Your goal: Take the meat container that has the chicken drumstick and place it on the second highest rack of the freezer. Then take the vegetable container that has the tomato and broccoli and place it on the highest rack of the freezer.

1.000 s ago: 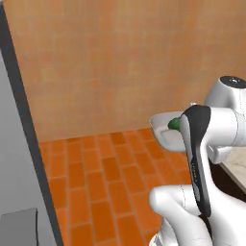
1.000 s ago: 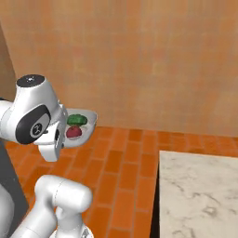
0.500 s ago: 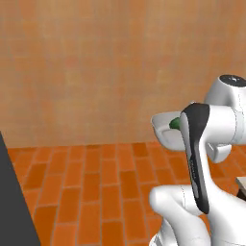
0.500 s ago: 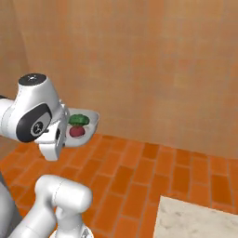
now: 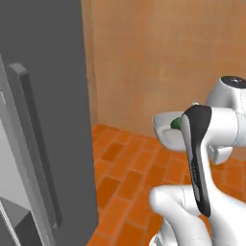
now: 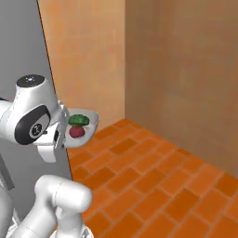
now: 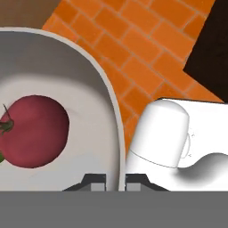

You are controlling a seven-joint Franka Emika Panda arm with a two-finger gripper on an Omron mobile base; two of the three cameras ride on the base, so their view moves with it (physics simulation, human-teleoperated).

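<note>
The hand point(image 7: 114, 179) pinches the rim of the white dish point(image 7: 84, 75), which spreads up and left from it. Inside, the tomato point(image 7: 33, 131) sits at centre left of the hand view. In the right base view the broccoli point(image 6: 79, 120) lies just above the tomato, left of centre, before the grey freezer point(image 6: 23, 60).

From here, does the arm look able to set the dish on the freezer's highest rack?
Probably not yet. The gripper is shut on the dish with the tomato and broccoli, but the freezer shows its grey door and handle, and no rack is visible.
</note>
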